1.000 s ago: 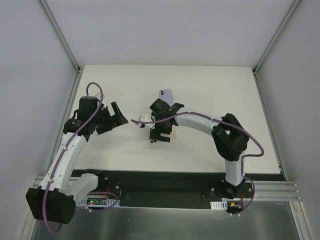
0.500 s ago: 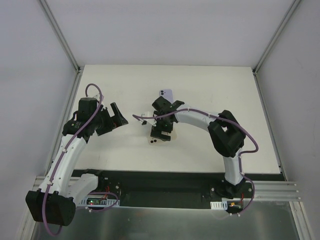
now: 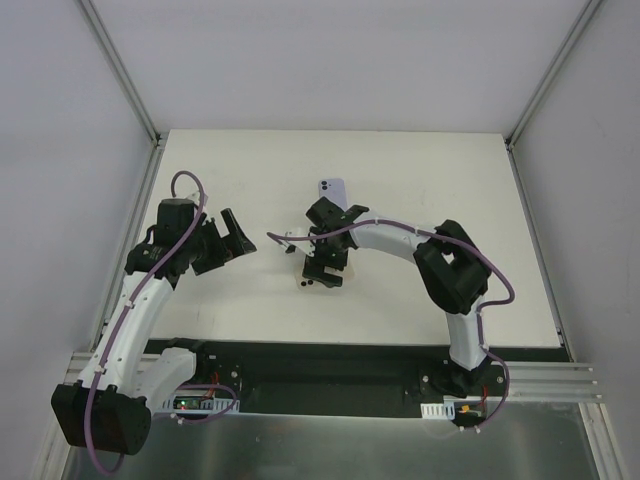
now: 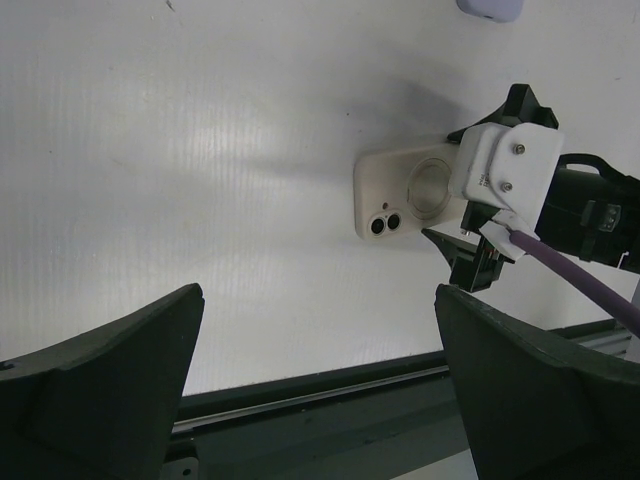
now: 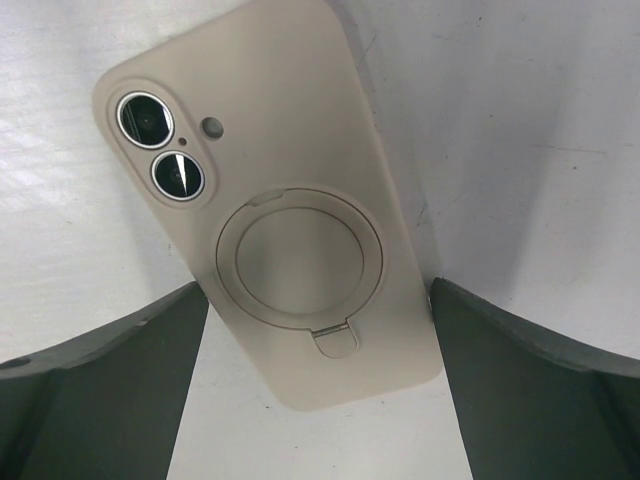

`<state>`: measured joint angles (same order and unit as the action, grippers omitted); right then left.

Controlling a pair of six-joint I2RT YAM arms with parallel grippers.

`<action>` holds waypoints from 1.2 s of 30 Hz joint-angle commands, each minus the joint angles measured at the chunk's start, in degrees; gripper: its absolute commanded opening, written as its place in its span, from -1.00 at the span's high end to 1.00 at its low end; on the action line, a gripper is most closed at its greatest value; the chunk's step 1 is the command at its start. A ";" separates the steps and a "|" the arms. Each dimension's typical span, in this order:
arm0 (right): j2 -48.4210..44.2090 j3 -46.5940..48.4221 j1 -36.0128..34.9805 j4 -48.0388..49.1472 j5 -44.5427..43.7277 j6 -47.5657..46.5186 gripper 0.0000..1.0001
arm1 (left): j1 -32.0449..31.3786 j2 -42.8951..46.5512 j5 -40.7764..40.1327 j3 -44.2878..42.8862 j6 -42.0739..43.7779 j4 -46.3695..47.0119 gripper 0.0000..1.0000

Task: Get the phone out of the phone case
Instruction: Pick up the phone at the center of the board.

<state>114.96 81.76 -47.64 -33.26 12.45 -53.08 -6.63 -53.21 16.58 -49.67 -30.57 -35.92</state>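
Note:
A beige phone case with the phone in it lies back up on the white table, with two camera lenses and a round ring stand showing. My right gripper is open, low over it, with one finger on each side of the case's lower end. In the top view this gripper hides most of the case. My left gripper is open and empty, off to the left. In its wrist view the case lies ahead, partly under the right gripper.
A lilac phone-shaped item lies just behind the right gripper; its edge shows in the left wrist view. The table's front edge and a dark rail lie close below the left gripper. White walls enclose the table.
My right gripper has settled a little nearer over the case. My left arm has barely moved. The case has not moved.

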 commanded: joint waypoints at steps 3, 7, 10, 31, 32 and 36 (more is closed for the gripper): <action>2.73 1.48 -0.79 -6.29 -1.02 7.10 -0.92 | 0.48 1.36 1.09 0.98 -0.37 -0.03 -0.98; -0.25 -2.21 -1.40 -4.45 2.30 11.23 -0.92 | 0.39 0.30 1.09 0.71 0.24 -0.11 -0.98; -2.89 -1.69 -2.19 -7.51 3.29 15.27 -0.92 | 0.48 -0.22 0.82 0.45 0.60 -0.11 -0.98; -2.19 -5.47 -10.11 5.83 -24.02 34.79 -0.92 | 0.48 -2.60 0.30 -0.69 0.34 -0.03 -0.98; -2.28 -5.81 -10.54 6.18 -25.18 34.97 -0.92 | 0.66 -2.51 0.56 -0.60 -0.36 -0.03 -0.98; -4.30 -9.76 -11.25 10.40 -25.72 35.15 -0.97 | 3.63 -3.56 1.87 -1.57 -1.51 -0.55 -0.98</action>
<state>111.15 76.42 -58.35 -31.14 -5.98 -20.91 -5.93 -56.86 16.62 -49.15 -30.70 -35.92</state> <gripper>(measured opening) 0.967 0.992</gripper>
